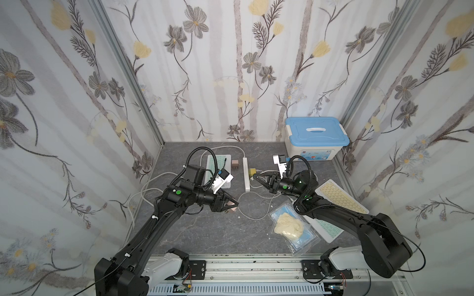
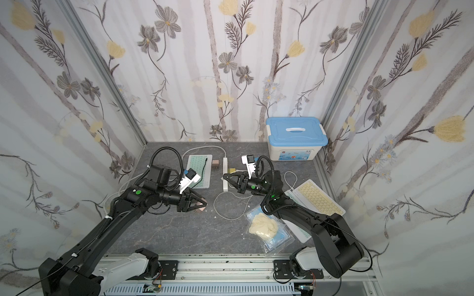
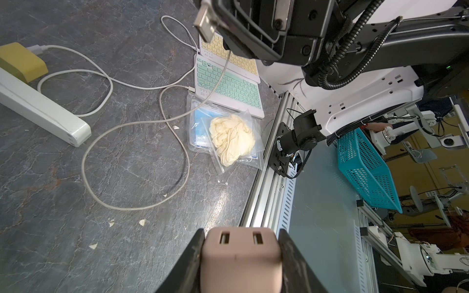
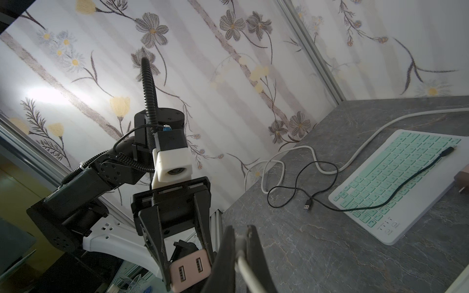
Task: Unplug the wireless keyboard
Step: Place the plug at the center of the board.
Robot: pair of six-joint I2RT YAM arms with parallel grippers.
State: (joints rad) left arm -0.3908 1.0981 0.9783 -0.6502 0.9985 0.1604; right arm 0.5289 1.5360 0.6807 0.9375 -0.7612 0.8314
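My left gripper [image 1: 232, 205] is shut on a pink two-port USB charger [image 3: 241, 258], held above the table; both its ports are empty. My right gripper [image 1: 255, 176] is shut on the plug end of a white cable [image 4: 243, 269]. The bare USB plug [image 3: 205, 28] sticks out past the fingers, apart from the charger. The cable loops over the table toward a mint-green keyboard [image 3: 228, 86] and a yellow keyboard [image 3: 228, 50] lying side by side at the right, under my right arm. Another mint-green keyboard [image 1: 218, 166] lies at the back left with a loose black cable [image 4: 380, 187] across it.
A white power strip [image 1: 246, 174] with a yellow charger [image 1: 252, 170] in it lies mid-table. A brown charger [image 1: 234, 164] sits beside the back keyboard. A blue-lidded box [image 1: 316, 138] stands back right. A plastic bag of gloves [image 1: 289, 225] lies front right. White cables trail at the left.
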